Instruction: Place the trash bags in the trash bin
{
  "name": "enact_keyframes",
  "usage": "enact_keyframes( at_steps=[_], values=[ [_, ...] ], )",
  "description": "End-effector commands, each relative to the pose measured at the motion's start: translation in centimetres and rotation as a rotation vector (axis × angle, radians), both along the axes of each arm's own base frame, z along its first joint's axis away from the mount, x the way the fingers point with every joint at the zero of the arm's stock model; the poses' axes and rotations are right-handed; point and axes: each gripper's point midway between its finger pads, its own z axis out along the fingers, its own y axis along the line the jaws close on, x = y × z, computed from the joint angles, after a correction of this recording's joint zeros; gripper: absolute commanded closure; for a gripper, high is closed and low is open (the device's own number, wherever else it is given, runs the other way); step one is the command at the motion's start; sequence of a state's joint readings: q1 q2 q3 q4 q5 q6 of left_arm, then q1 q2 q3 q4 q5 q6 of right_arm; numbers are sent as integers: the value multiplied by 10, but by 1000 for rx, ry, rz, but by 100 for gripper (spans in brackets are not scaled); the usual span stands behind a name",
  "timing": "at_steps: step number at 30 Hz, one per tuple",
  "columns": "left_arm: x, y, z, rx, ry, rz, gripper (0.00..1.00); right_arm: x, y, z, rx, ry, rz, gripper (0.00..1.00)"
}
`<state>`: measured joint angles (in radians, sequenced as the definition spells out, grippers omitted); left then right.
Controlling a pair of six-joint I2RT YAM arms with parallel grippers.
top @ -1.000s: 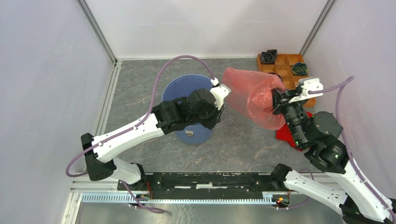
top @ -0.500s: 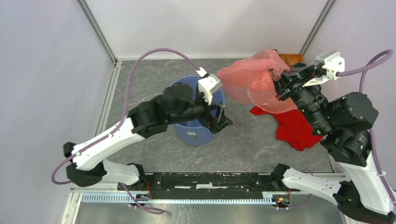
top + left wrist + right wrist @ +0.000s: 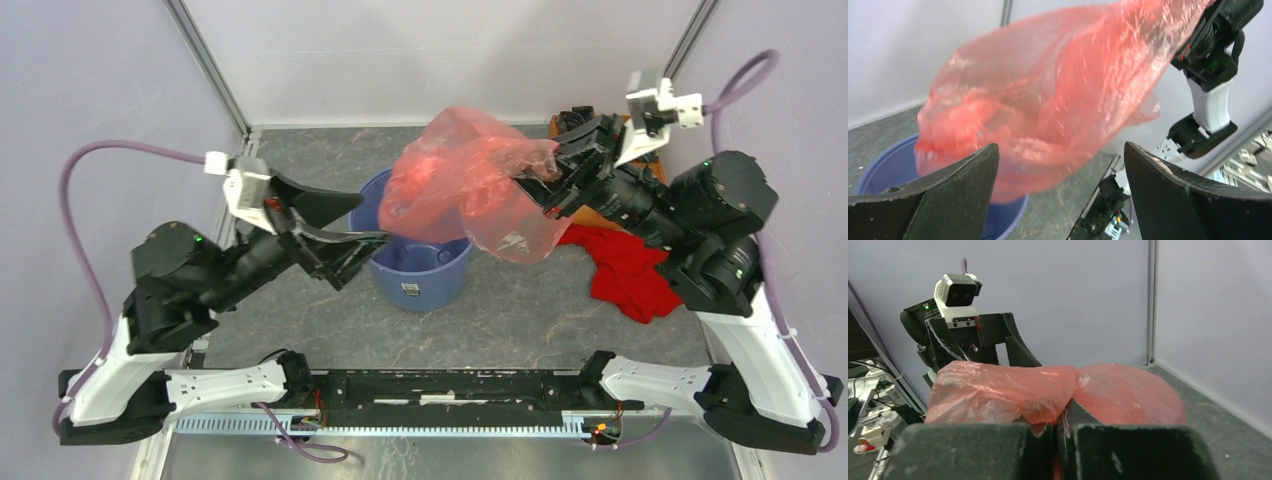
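The trash bag (image 3: pixel 465 185), a thin translucent red-pink film, hangs puffed up in the air over the right part of the trash bin (image 3: pixel 420 272), a round blue bucket. My right gripper (image 3: pixel 545 182) is shut on the bag's right edge, and the film is pinched between its pads (image 3: pixel 1055 427). My left gripper (image 3: pixel 352 220) stands wide open just left of the bin, touching nothing. In the left wrist view the bag (image 3: pixel 1058 95) floats beyond the open fingers (image 3: pixel 973 180), above the bin's rim (image 3: pixel 893 165).
An opaque red cloth (image 3: pixel 625 272) lies on the grey floor right of the bin, under the right arm. White walls with metal corner posts (image 3: pixel 210 70) enclose the cell. The arms' mounting rail (image 3: pixel 440 385) runs along the near edge.
My left gripper opened and drew back to the left of the bin. My right arm rose and carried the bag leftward over the bin.
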<state>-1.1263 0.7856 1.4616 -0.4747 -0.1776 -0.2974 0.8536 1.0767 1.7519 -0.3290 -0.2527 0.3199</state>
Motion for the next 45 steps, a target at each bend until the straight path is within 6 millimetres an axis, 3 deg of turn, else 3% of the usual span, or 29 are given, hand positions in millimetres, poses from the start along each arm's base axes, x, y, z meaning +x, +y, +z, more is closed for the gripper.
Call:
enact_keyframes(
  at_steps=[1, 3, 7, 11, 14, 18, 21, 24, 29, 31, 34, 39, 45],
  values=[
    [29, -4, -25, 1, 139, 148, 0, 2, 4, 4, 74, 105, 21, 99],
    [42, -10, -36, -1, 201, 211, 0, 18, 1, -4, 80, 139, -58, 99],
    [64, -46, -56, 119, 236, 246, 6, 50, -2, -18, 40, 147, -208, 99],
    [96, -54, -74, 234, 234, 405, 10, 70, -5, -20, -13, 119, -311, 99],
    [113, -44, -82, 264, 221, 519, 9, 81, -2, -25, -35, 110, -345, 99],
    [123, -22, -100, 312, 253, 603, 4, 88, 27, -49, -72, 145, -272, 99],
    [118, -10, -118, 370, 273, 598, 0, 91, 52, -70, -119, 171, -195, 99],
    [104, 0, -142, 430, 317, 563, 0, 98, 63, -86, -166, 191, -189, 99],
    [83, 55, -176, 410, 425, 677, 1, 87, 94, -106, -142, 294, -26, 99],
    [77, 71, -179, 351, 433, 701, 1, 78, 106, -112, -113, 353, 60, 99],
    [77, 87, -187, 307, 457, 780, 15, 64, 116, -110, -15, 393, 176, 99],
    [81, 72, -203, 274, 491, 763, 17, 47, 125, -70, 59, 383, 316, 99],
    [87, 60, -214, 283, 494, 760, 25, 47, 111, -65, 101, 391, 263, 99]
  ],
)
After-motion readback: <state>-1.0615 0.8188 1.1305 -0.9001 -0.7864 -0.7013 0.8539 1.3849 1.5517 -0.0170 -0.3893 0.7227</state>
